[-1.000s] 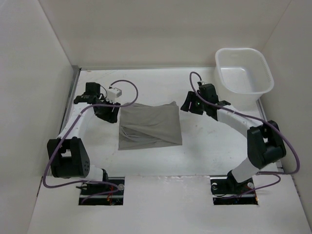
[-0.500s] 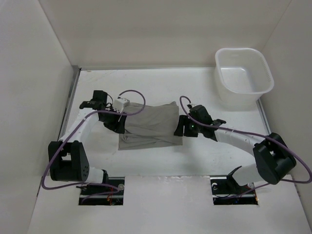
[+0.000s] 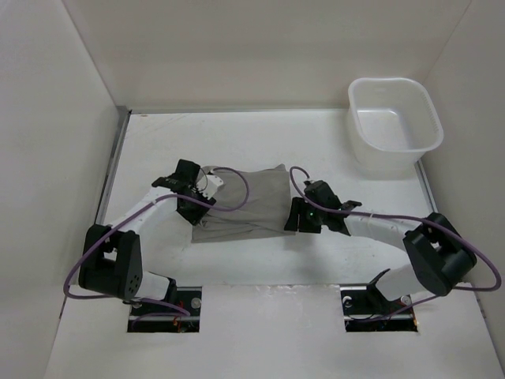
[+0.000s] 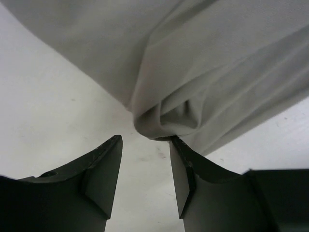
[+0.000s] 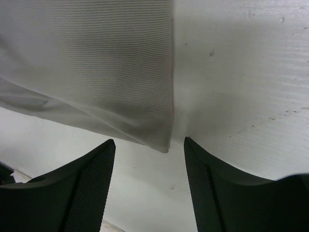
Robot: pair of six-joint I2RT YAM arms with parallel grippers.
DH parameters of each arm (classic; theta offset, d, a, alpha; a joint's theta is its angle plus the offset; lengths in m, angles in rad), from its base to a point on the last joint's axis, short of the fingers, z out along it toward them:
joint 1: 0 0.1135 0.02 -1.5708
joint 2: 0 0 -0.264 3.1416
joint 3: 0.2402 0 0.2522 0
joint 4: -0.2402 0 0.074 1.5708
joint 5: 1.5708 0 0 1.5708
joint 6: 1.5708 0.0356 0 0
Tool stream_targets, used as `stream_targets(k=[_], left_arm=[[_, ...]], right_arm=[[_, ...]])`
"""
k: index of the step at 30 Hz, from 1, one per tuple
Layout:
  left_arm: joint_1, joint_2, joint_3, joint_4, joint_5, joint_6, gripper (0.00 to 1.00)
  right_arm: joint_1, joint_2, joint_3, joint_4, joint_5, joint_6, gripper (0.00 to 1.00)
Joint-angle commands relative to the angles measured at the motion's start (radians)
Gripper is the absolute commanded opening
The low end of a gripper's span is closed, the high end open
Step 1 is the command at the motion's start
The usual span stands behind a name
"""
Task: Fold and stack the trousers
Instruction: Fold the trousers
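- Grey-taupe trousers (image 3: 245, 201) are lying folded into a rough square pretty much mid-desk, on the white desk (image 3: 260, 138), right between the two arms.
- Cloth looks soft and matte, with a few loose creases across the near half, and the layers don't quite line up along the near edge.
- Left arm (image 3: 142, 217) reaches in low from the left, and its jaws sit at the left edge of the bundle, close to the near-left corner.
- From the left wrist camera, the trousers (image 4: 217, 58) fill the upper part of the view, with a rounded, bunched-up fold poking down toward the gap. The left jaws are apart, with bare desk showing between them. That fold just touches the tip of the jaw on the right of the view, but nothing is pinched as far as I can see.
- Right arm (image 3: 379, 225) stretches across low from the right, and its jaws are at the near-right corner of the bundle.
- Right wrist camera shows the fine ribbed weave of the trousers (image 5: 87, 63), with a straight edge running down to a pointed corner that sits just ahead of the gap. The right jaws stand wide apart and aren't holding anything.
- White plastic tub (image 3: 394, 160) sits in the far right corner of the desk, well apart from the trousers.
- Purple cable (image 3: 75, 276) loops out beside the left arm's base.
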Motion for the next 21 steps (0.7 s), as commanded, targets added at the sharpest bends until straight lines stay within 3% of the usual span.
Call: stream_targets(k=[1, 6, 10, 15, 19, 21], left_arm=[[-0.01, -0.05, 0.013, 0.061, -0.077, -0.01, 0.43], [-0.032, -0.026, -0.024, 0.073, -0.048, -0.021, 0.44], [-0.052, 0.003, -0.036, 0.068, 0.012, -0.022, 0.41], [-0.041, 0.005, -0.019, 0.064, 0.043, -0.028, 0.22], [-0.026, 0.002, -0.008, 0.055, 0.037, -0.015, 0.01], [-0.021, -0.007, -0.013, 0.024, 0.046, 0.002, 0.0]], right_arm=[[0.008, 0.025, 0.02, 0.066, 0.019, 0.009, 0.6], [0.008, 0.059, 0.02, 0.069, -0.016, 0.008, 0.49], [0.008, 0.073, 0.013, 0.072, -0.036, 0.012, 0.27], [-0.004, 0.048, -0.007, 0.071, -0.038, 0.02, 0.07], [-0.009, 0.043, -0.014, 0.063, -0.036, 0.012, 0.02], [-0.012, 0.042, -0.018, 0.061, -0.035, 0.011, 0.01]])
